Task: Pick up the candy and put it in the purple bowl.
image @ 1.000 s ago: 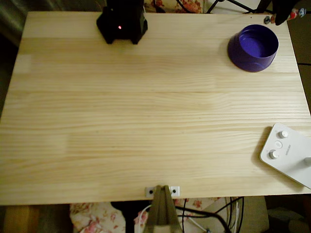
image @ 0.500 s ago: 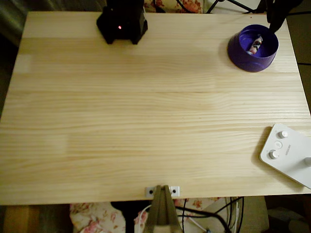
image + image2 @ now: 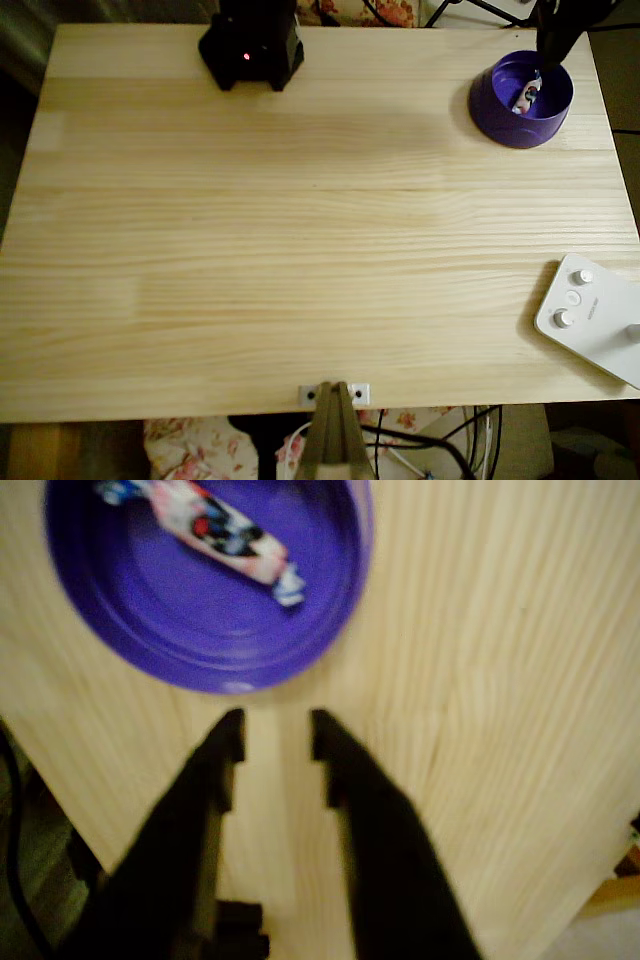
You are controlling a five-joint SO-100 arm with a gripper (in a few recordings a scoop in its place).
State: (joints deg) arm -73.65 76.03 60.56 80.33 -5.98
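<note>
In the wrist view the jaws (image 3: 277,742) stand parted with bare wood between the two dark, matte, angular fingers (image 3: 222,755); they grasp nothing and hang just outside the rim of the purple bowl (image 3: 200,630); the bowl is round, glossy plastic with faint concentric rings on its floor. Inside it lies the candy (image 3: 215,528) — a small elongated sweet in a whitish-pink wrapper with dark blue and red marks, its ends twisted, resting across the middle of the bowl's floor. The surface (image 3: 300,230) is pale pine board with long straight grain, matte and lightly banded; in the overhead view the bowl (image 3: 495,105) sits near its upper right corner with the candy (image 3: 525,95) inside. A black arm base (image 3: 251,45) stands at the top edge; a white device with round knobs (image 3: 590,315) lies at the right edge; floral fabric (image 3: 190,450) shows beneath — the surroundings are dim.
</note>
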